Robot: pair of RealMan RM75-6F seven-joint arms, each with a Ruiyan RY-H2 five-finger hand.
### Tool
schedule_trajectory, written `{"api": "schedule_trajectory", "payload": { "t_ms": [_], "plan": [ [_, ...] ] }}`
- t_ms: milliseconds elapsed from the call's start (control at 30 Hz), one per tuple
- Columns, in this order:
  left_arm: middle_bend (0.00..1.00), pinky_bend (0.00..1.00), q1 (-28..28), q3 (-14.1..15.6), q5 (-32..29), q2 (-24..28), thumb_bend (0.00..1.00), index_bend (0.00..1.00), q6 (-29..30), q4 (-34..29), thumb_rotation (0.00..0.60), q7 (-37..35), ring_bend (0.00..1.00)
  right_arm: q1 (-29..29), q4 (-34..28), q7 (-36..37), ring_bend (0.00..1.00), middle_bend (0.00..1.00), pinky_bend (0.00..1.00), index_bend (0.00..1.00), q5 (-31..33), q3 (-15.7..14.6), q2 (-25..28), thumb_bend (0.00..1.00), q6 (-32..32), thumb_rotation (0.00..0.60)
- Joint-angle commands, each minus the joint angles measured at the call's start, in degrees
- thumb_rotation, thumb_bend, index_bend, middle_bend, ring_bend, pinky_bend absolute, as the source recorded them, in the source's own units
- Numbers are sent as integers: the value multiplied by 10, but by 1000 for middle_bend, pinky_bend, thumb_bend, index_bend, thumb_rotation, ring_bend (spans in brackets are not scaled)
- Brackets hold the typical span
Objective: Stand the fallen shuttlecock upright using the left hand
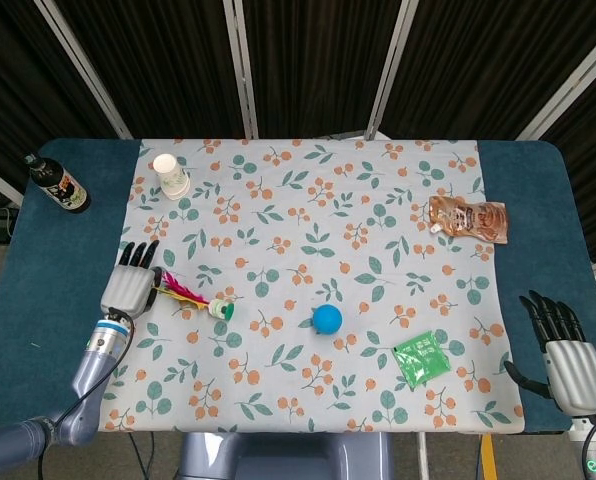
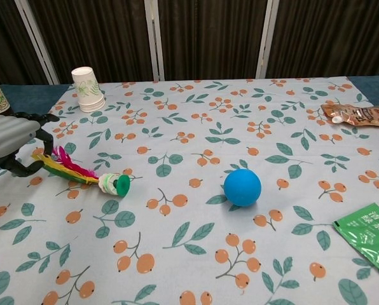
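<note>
Shuttlecock (image 1: pixel 196 300) lies on its side on the floral cloth (image 1: pixel 308 250), left part of table (image 1: pixel 38 300). Green base points right toward the blue ball (image 1: pixel 327 319); pink/yellow feathers point left.

My L hand (image 1: pixel 131 283) sits at the cloth's left edge, just beside the feather end. Fingers straight, pointing to the far side, slightly apart. In chest view L hand (image 2: pixel 11 141) shows thumb curled below the feather tips, fingers above them. Feathers lie in the gap btwn thumb and fingers; can't tell if there's contact. No clamp on it that I can see: hand apart, nothing held. Shuttlecock rests w/ its full length on the cloth.

My R hand (image 1: pixel 566 352) is at the near right, off the cloth over the blue table edge, well apart from everything. Fingers extended and spread, holding nothing. Not seen in chest view.

Other items:
- paper cup (image 1: pixel 171 176), upside down, far left of cloth.
- dark bottle (image 1: pixel 58 184) standing on the blue table, far left, off the cloth.
- brown pouch (image 1: pixel 467 218), flat, far right.
- green packet (image 1: pixel 421 358), flat, near right, right of ball.

Ball sits near centre, to the right of the shuttlecock base, not touching.
</note>
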Motion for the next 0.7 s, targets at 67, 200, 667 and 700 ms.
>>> {"api": "schedule_trajectory", "payload": {
  "t_ms": [67, 200, 667, 700],
  "plan": [
    [0, 0, 0, -1, -1, -2, 499, 545, 3, 2, 600, 0, 0, 0, 0, 0, 0, 0, 0, 37, 0, 0, 0, 157, 0, 600],
    [0, 0, -1, -2, 2, 0, 498, 550, 7, -3, 600, -3, 0, 0, 1, 0, 0, 0, 0, 37, 0, 0, 0, 157, 0, 600],
    [0, 0, -12, -6, 25, 35, 500, 601, 26, -62, 600, 20, 0, -1, 0, -3, 0, 0, 0, 37, 1, 1, -1, 156, 1, 600],
    [0, 0, -14, -7, 27, 40, 500, 601, 27, -70, 600, 25, 0, 0, 0, -3, 0, 0, 0, 37, 2, 1, -1, 156, 1, 600]
  ]
}}
